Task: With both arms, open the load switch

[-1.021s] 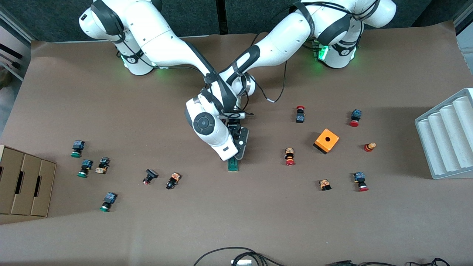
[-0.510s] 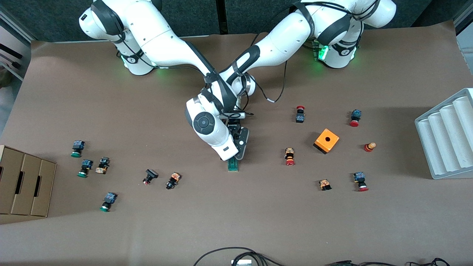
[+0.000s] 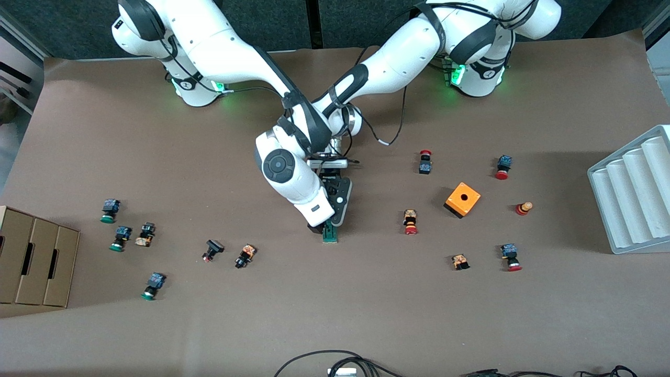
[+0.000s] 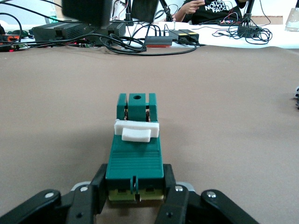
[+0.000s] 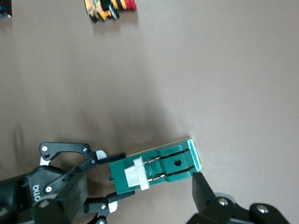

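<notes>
right gripper [image 3: 317, 226] has lifted off the slim dark-green load switch [image 3: 329, 233], fingers parted.
left gripper [image 4: 135, 198] clamps the switch's end; white tab [image 4: 136, 130] sits mid-block.

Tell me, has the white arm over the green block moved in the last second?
Yes. The right arm has shifted slightly toward its base, away from the orange cube; the load switch stays put.
</notes>
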